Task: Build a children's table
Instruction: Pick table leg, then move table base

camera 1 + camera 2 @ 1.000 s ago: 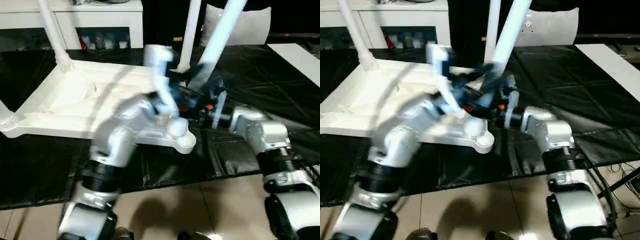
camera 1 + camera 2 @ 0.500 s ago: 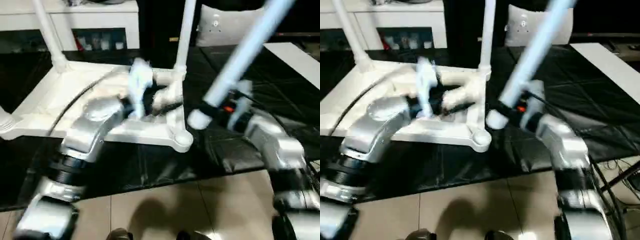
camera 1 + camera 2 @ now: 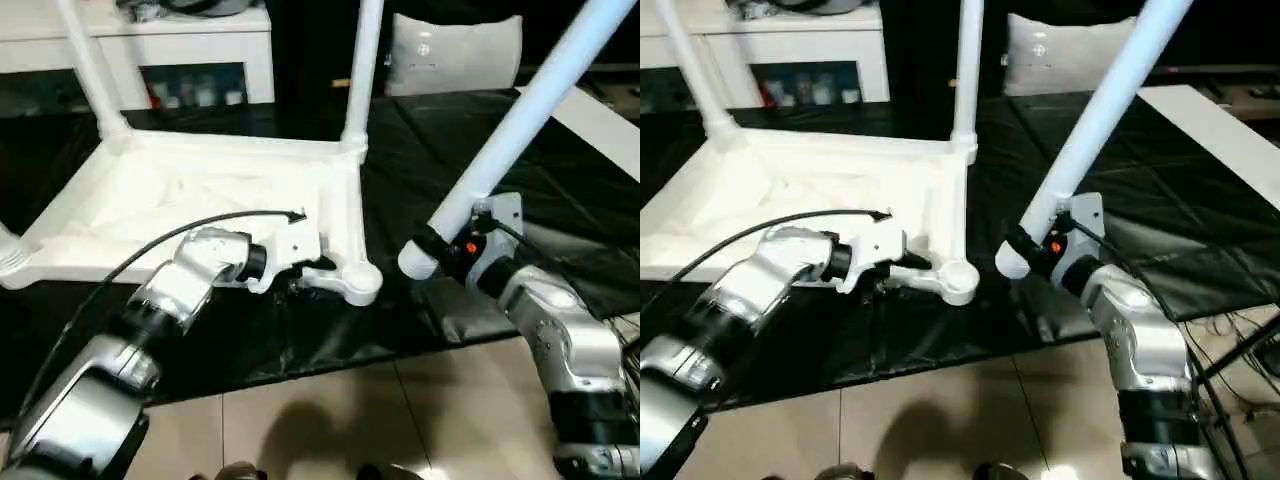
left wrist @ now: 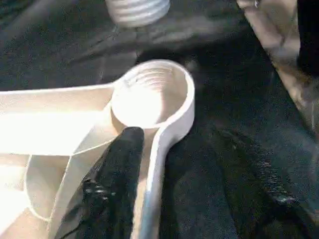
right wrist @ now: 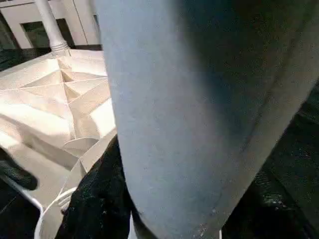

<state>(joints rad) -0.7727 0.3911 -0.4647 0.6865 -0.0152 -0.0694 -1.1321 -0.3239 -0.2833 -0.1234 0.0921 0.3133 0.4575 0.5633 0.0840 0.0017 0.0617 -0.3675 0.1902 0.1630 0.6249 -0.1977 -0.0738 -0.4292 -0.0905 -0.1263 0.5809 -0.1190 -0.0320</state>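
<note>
The upturned tabletop (image 3: 200, 200) lies on the black sheet covering a raised table. Three legs stand in its sockets. The right end effector (image 3: 450, 245) is clamped on the fourth leg (image 3: 520, 120) near its threaded end, just beside the empty socket (image 3: 360, 285). The left end effector (image 3: 300, 272) grips the rim by that socket. The legs look light, stiff and slippery, best held low.
</note>
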